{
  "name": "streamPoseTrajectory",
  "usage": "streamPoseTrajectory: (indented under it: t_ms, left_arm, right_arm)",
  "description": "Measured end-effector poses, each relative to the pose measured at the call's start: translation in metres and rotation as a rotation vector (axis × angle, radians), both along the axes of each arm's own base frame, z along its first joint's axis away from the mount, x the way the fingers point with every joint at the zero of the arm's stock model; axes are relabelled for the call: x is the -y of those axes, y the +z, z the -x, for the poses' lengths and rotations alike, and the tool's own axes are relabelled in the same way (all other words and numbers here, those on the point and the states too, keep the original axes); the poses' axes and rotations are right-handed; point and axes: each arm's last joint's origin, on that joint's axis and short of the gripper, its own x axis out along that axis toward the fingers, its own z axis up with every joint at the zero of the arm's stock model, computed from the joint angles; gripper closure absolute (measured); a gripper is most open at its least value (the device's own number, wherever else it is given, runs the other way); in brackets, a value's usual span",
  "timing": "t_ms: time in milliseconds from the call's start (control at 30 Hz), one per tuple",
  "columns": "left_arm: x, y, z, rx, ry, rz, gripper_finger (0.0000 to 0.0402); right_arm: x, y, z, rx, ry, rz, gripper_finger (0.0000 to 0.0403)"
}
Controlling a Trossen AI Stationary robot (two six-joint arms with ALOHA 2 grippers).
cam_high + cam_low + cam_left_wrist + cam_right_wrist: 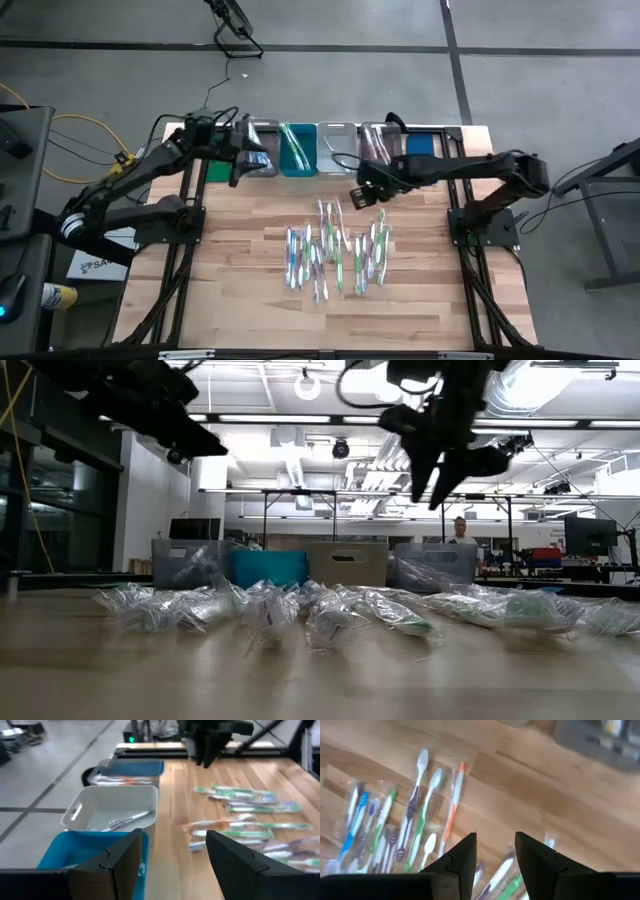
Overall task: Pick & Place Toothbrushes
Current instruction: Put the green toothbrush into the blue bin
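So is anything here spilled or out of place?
Nothing looks spilled or broken. The toothbrushes lie in a loose, roughly parallel scatter on the table, some already in the bins; both grippers hang open and empty.

1. The toothbrushes (335,250) lie in a loose scatter on the middle of the wooden table, in front of the row of bins, each sealed in a clear crinkled wrapper.
2. Their handles are blue, green, purple, white and, on one, orange; most lie flat and roughly parallel, some overlapping their neighbours.
3. Seen level with the tabletop, the wrapped toothbrushes form a low, glinting band across the table.
4. One wrapped toothbrush (127,820) lies slantwise inside the white bin.
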Motion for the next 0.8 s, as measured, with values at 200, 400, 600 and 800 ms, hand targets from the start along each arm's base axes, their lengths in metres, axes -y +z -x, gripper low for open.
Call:
streamPoseTrajectory:
  t_ms: [200,400,600,800]
  left_arm:
    - [0.021,0.005,0.021,0.074,0.065,0.023,0.0183]
    - [0.033,0.014,0.032,0.132,0.071,0.002,0.0183]
    - [0.035,0.013,0.034,0.118,0.056,0.009,0.0183]
    - [0.036,0.012,0.033,0.117,0.036,0.014,0.0183]
  right_arm:
    - [-0.016,-0.011,0.035,0.053,-0.166,-0.077,0.0275]
    - [-0.033,-0.036,0.053,0.012,-0.275,-0.097,0.0275]
    - [-0.055,-0.056,0.062,-0.014,-0.325,-0.142,0.0275]
    - [-0.075,-0.058,0.067,-0.02,-0.387,-0.17,0.0275]
